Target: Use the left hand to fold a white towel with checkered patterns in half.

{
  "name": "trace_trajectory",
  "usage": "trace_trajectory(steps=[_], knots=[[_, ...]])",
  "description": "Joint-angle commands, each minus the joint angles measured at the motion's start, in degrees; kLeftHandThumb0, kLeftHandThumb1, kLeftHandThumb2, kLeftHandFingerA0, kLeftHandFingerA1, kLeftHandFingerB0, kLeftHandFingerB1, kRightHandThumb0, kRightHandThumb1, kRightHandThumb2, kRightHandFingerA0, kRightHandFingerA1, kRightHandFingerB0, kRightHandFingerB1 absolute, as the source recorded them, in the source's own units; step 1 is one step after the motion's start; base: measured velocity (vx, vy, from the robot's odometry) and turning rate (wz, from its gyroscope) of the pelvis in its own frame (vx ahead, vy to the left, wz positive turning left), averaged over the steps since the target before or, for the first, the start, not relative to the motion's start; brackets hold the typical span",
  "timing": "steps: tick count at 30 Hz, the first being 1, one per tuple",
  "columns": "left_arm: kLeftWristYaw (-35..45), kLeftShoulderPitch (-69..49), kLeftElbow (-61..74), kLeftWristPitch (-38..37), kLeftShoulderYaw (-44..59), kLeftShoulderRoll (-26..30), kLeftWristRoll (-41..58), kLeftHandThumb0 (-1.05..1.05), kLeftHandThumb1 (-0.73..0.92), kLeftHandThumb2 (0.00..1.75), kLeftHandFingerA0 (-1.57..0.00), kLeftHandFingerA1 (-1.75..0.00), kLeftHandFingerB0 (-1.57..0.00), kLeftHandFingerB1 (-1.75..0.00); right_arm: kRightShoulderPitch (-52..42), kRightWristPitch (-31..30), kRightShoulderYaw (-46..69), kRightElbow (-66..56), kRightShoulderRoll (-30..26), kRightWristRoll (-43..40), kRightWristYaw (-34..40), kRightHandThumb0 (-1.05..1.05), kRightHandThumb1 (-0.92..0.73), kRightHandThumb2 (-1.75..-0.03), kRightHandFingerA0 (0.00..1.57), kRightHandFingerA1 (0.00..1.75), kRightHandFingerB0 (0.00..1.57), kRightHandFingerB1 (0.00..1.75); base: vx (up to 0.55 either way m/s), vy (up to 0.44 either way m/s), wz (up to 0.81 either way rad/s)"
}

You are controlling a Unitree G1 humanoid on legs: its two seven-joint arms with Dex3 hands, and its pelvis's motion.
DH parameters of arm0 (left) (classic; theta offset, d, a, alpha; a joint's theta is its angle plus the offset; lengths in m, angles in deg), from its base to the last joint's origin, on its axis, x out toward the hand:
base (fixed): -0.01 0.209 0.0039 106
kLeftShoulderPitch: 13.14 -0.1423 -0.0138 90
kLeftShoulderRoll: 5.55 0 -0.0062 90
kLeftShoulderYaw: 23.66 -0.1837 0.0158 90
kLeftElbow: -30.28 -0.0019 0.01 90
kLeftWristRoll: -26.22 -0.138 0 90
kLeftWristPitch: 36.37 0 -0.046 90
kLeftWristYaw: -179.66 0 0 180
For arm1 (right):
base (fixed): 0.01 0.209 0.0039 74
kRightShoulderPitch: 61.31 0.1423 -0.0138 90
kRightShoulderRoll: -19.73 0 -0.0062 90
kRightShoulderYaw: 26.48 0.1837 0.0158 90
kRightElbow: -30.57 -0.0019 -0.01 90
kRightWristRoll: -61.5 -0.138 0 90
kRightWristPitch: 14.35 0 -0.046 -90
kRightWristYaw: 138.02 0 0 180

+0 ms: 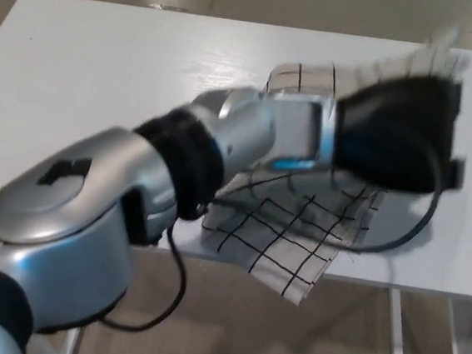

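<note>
Left robot hand (399,130) over checked towel (284,240), white table (104,72)

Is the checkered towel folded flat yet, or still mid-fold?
Mid-fold. The left hand holds a blurred towel edge raised at its right side; the rest lies rumpled, overhanging the table front.

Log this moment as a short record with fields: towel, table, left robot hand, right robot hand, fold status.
towel: white with black grid, on the table's near edge, one corner hanging over it
table: white
left robot hand: black, blurred, reaching across over the towel; a blurred towel edge shows at its top, grip unclear
right robot hand: partly in view at the bottom right corner
fold status: under way, towel not yet lying flat in half
</note>
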Motion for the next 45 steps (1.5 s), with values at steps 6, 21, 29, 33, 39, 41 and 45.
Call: trace_trajectory(steps=[6, 21, 29, 33, 39, 41, 45], knots=[[8.88, -7.75, 1.0, -8.77, 1.35, 4.98, 2.51, -0.3, 0.54, 0.56, -0.89, -1.75, -0.79, -1.65, -0.19, 0.02, 0.12, -0.9, -0.94, -0.05, -0.27, -0.29, -0.56, -0.55, 0.52, 0.58, 0.67, 0.55, 0.0, 0.0, 0.0], [64.56, -15.79, 7.29, 12.0, 15.86, 5.83, 19.65, -0.99, 0.42, 0.77, 0.0, 0.0, 0.0, -0.08, 0.44, -1.57, 0.22, -0.87, -1.11, -0.08, 0.24, -0.27, -0.57, -0.56, 0.49, 0.57, 0.65, 0.55, 0.0, 0.0, 0.0], [78.96, -15.33, 11.53, 18.45, 26.79, 3.95, 36.38, -0.99, 0.45, 0.78, 0.0, 0.0, 0.0, -0.04, 0.2, -0.83, -0.17, -0.61, -1.26, 0.17, -0.33, -0.27, -0.56, -0.56, 0.48, 0.56, 0.66, 0.55, 0.0, 0.0, 0.0], [82.38, -11.79, 15.68, 23.34, 34.25, 3.32, 46.59, -1.0, 0.47, 0.78, 0.0, 0.0, 0.0, -0.05, 0.15, -1.19, -0.19, -1.08, -1.22, 0.36, -0.04, -0.27, -0.56, -0.55, 0.49, 0.57, 0.66, 0.55, 0.0, 0.0, 0.0], [82.8, -3.9, 21.58, 26.15, 46.16, 4.86, 59.0, -1.04, 0.66, 0.61, 0.0, 0.0, 0.0, -0.14, 1.19, -1.29, 0.11, -0.31, -1.13, -0.3, -0.23, -0.29, -0.55, -0.55, 0.5, 0.58, 0.66, 0.55, 0.0, 0.0, 0.0], [81.02, -1.05, 23.4, 24.91, 50.85, 6.96, 64.03, -1.03, 0.66, 0.61, 0.0, 0.0, 0.0, -0.15, 1.48, -0.77, 0.44, 0.47, -1.32, -0.85, -0.81, -0.28, -0.55, -0.55, 0.5, 0.58, 0.65, 0.55, 0.0, 0.0, 0.0], [78.17, 0.68, 27.77, 21.84, 57.83, 11.5, 69.99, -0.96, 0.52, 0.77, 0.0, 0.0, 0.0, -0.11, 1.12, -0.12, 1.05, 0.84, -1.57, -1.57, -1.47, -0.31, -0.54, -0.55, 0.49, 0.57, 0.61, 0.53, 0.0, 0.0, 0.0]])
